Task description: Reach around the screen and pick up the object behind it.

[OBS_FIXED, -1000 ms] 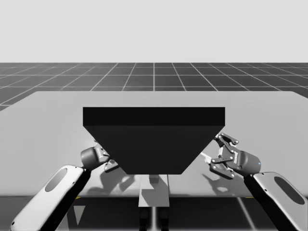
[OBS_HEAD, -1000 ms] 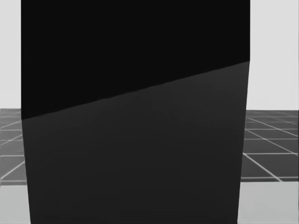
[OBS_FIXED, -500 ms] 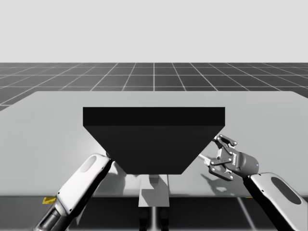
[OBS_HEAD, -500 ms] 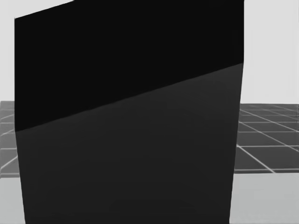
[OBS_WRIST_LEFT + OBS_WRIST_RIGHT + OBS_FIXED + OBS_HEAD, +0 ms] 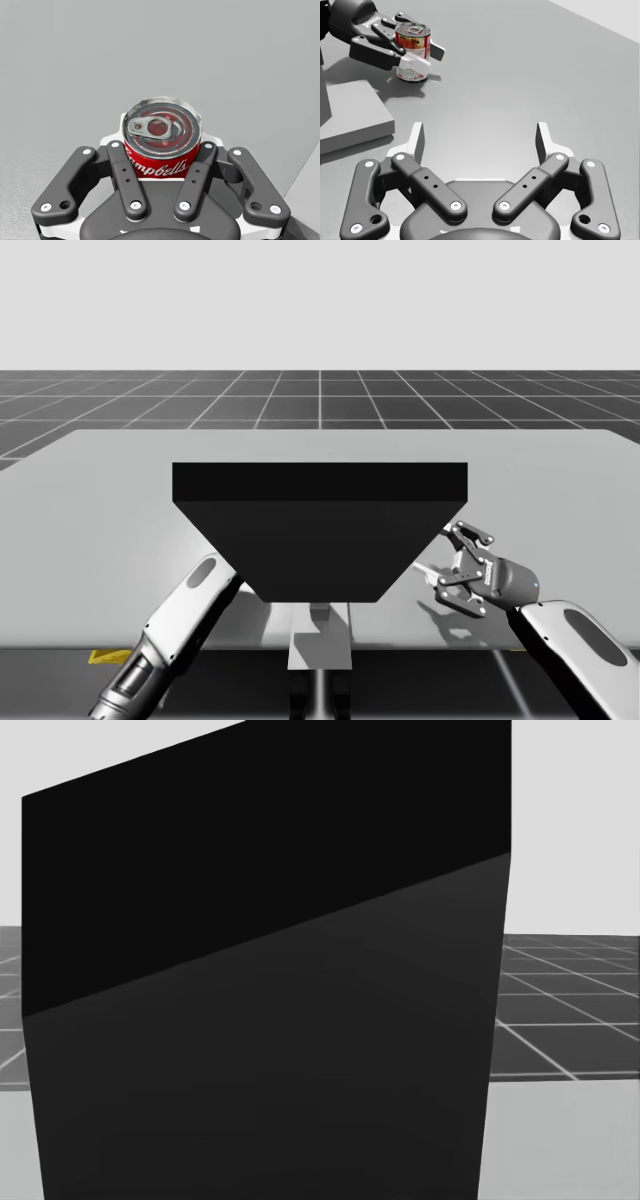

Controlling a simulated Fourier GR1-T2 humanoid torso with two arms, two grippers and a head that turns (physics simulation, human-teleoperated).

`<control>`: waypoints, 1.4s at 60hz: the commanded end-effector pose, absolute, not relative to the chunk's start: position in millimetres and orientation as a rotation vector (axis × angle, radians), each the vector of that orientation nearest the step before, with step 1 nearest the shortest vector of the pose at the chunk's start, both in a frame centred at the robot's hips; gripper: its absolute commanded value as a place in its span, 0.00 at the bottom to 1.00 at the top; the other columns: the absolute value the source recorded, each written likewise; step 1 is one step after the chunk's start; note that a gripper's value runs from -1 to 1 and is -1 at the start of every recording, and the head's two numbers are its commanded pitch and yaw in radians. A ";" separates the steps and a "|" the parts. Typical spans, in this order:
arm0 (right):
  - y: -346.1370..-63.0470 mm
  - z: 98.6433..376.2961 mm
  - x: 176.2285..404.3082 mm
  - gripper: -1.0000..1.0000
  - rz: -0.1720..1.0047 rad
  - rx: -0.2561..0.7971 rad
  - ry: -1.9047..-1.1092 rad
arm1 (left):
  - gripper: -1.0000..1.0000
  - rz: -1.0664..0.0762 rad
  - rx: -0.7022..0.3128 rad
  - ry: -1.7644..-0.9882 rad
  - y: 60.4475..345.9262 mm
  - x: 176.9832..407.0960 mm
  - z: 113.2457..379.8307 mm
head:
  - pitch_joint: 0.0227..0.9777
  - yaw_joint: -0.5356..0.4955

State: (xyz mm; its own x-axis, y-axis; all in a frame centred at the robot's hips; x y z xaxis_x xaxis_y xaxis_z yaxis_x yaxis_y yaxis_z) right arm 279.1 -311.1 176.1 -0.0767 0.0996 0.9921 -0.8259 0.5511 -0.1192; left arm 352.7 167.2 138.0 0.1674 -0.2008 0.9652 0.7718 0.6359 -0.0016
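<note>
A red can (image 5: pixel 162 147) with a silver pull-tab lid stands on the grey table. In the left wrist view it sits between the fingers (image 5: pixel 118 159) of my left gripper (image 5: pixel 162 142), which is shut on its sides. From my right wrist I see the same can (image 5: pixel 412 47) far ahead, held by my left gripper (image 5: pixel 422 56). The black screen (image 5: pixel 320 530) hides both in the high view, where my left arm (image 5: pixel 185 615) passes behind its left edge. My right gripper (image 5: pixel 460 562) hovers open beside the screen's right edge, its fingers (image 5: pixel 417 140) wide apart over bare table.
The screen (image 5: pixel 260 1020) blocks most of the head view. A grey base slab (image 5: pixel 350 117) lies on the table near the can. The table's front edge (image 5: pixel 450 647) runs just behind my right gripper. Bare table (image 5: pixel 540 490) stretches to the right.
My left arm has slid further in behind the screen, so its gripper is now hidden in the high view. My head has turned. The right gripper has barely moved.
</note>
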 end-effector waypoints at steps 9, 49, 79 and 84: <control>-310.1 176.1 277.1 0.00 0.897 0.712 -1.426 | 1.00 -0.746 -0.533 -1.231 222.7 349.2 153.8 | 0.19 0.45; -305.0 176.0 279.1 0.00 0.909 0.699 -1.415 | 1.00 -0.492 -0.254 -1.482 375.3 345.8 247.7 | 0.18 0.46; -305.7 174.9 279.5 0.00 0.904 0.693 -1.412 | 1.00 -0.466 -0.168 -1.668 398.4 332.7 328.3 | 0.18 0.46; -305.5 174.8 279.8 0.00 0.904 0.692 -1.411 | 1.00 -0.456 -0.162 -1.711 400.3 329.4 346.0 | 0.18 0.46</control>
State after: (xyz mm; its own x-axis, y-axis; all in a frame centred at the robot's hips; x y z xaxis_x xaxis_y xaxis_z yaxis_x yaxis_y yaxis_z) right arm 281.2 -305.9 175.7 -0.0690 0.1194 0.9905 -0.8334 0.5388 -0.1230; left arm 329.0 406.7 297.0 -0.0780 -0.1326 0.9881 0.2806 0.9481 0.1494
